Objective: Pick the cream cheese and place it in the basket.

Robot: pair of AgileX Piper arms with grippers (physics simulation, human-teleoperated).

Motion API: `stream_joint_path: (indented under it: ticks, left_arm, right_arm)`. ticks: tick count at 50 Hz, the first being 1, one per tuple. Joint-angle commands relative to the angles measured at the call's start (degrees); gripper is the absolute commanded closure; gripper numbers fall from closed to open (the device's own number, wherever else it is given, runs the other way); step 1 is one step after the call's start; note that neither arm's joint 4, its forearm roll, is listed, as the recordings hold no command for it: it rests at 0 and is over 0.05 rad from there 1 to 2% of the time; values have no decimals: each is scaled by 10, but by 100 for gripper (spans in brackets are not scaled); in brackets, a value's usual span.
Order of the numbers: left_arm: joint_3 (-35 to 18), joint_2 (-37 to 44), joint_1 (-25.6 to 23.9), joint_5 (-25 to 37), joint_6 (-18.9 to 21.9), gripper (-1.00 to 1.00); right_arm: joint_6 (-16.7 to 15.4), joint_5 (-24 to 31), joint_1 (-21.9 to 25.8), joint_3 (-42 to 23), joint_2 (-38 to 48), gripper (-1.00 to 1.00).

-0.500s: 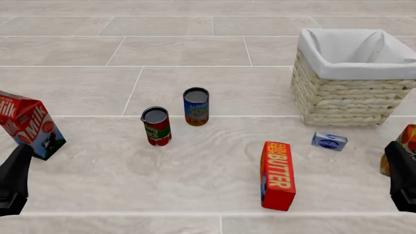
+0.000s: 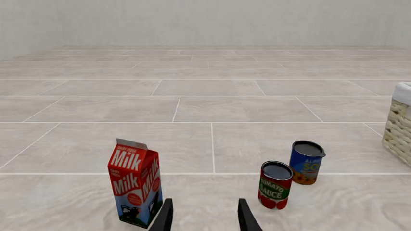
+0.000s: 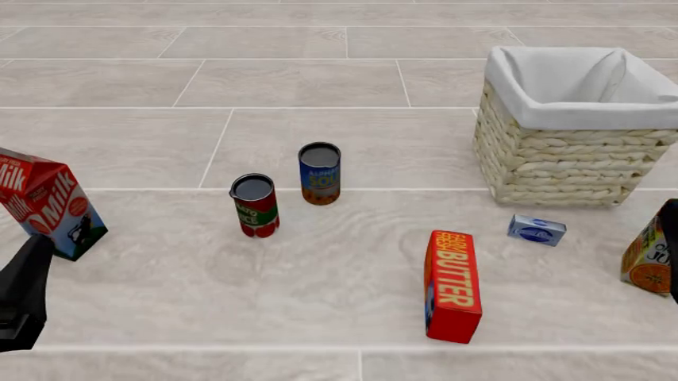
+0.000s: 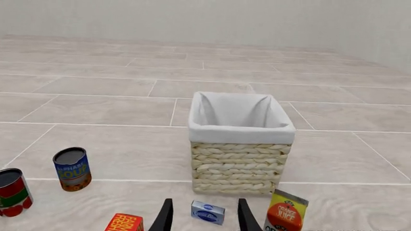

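The cream cheese (image 3: 537,230), a small light-blue and white box, lies flat on the table just in front of the basket (image 3: 572,151), a wicker basket with a white lining. In the right wrist view the cream cheese (image 4: 208,212) lies ahead of and between my right gripper's (image 4: 204,222) open fingers (image 4: 165,216), not touched, with the basket (image 4: 241,161) behind it. In the front view only a dark sliver of the right arm (image 3: 672,238) shows at the right edge. My left gripper (image 2: 204,222) is open and empty, low at the front left (image 3: 30,266) near the milk carton.
A red butter box (image 3: 453,283) lies left of the cream cheese. An orange juice carton (image 3: 649,258) stands close to its right. A tomato sauce can (image 3: 254,205) and a blue can (image 3: 319,172) stand mid-table. A milk carton (image 3: 48,202) stands at the left.
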Motion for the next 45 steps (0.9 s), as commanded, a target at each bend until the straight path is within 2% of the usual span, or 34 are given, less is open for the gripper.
stream_joint_path:
  ticks: [1, 2, 3, 5, 7, 9, 12, 15, 16, 21, 24, 27, 28, 30, 35, 37, 39, 40, 45]
  left_arm:
    - [0, 0, 0, 0, 0, -100]
    - [0, 0, 0, 0, 0, -100]
    - [0, 0, 0, 0, 0, -100]
    - [0, 0, 0, 0, 0, -100]
    - [0, 0, 0, 0, 0, -100]
    - [0, 0, 0, 0, 0, -100]
    - [0, 0, 0, 0, 0, -100]
    - [0, 0, 0, 0, 0, -100]
    - [0, 0, 0, 0, 0, -100]
    - [0, 0, 0, 0, 0, -100]
    - [0, 0, 0, 0, 0, -100]
    - [0, 0, 0, 0, 0, -100]
    - [0, 0, 0, 0, 0, -100]
    - [0, 0, 0, 0, 0, -100]
    - [0, 0, 0, 0, 0, -100]
    - [0, 0, 0, 0, 0, -100]
    - [0, 0, 0, 0, 0, -100]
    - [0, 0, 0, 0, 0, -100]
    - [0, 0, 0, 0, 0, -100]
  right_arm:
    - [-9, 28, 3, -65, 83, -100]
    - [-26, 29, -7, -82, 104, -100]
    - [-26, 29, -7, -82, 104, -100]
    - [-60, 31, -10, -97, 152, -100]
    - [-73, 40, -10, -110, 164, -100]
    - [-132, 51, -8, -119, 202, -100]
    - [-150, 63, -11, -129, 220, -100]
    - [-152, 71, -19, -138, 227, -100]
    - [-165, 80, -21, -142, 250, -100]
    - [-185, 102, -23, -162, 275, -100]
    - [-177, 126, -9, -179, 300, -100]
    - [-212, 137, 1, -175, 325, -100]
    - [-205, 141, 2, -180, 333, -100]
    - [-225, 153, 15, -186, 338, -100]
    - [-247, 177, 27, -193, 379, -100]
    - [-274, 179, 16, -198, 393, -100]
    - [-276, 185, 11, -212, 411, -100]
    - [-292, 187, 13, -210, 417, -100]
    - [-315, 186, 6, -218, 447, -100]
